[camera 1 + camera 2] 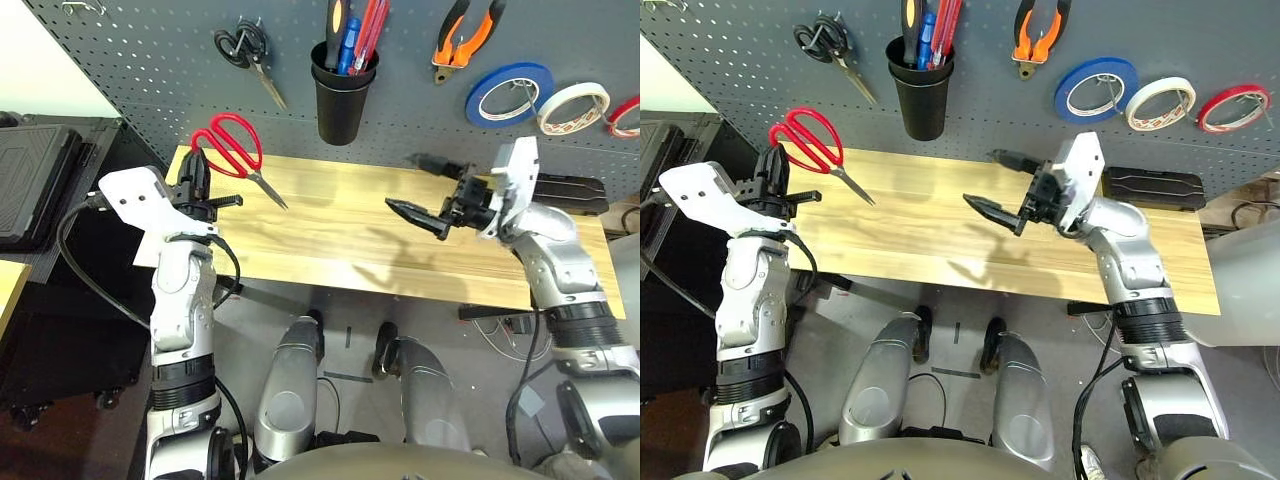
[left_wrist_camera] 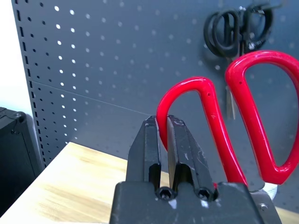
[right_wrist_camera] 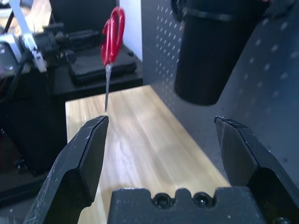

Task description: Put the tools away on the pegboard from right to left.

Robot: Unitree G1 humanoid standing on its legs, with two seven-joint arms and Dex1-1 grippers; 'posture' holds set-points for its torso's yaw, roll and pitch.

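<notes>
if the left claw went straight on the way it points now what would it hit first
Most likely the pegboard, with the red-handled scissors in the left claw perhaps touching it first; how far off it is, I can't tell.

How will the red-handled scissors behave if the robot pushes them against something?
The red-handled scissors should stay stiff along the metal blades. They may swing or twist, since the left gripper pinches only one handle loop. The smooth, shiny handles look likely to slip a little between the fingers.
</notes>
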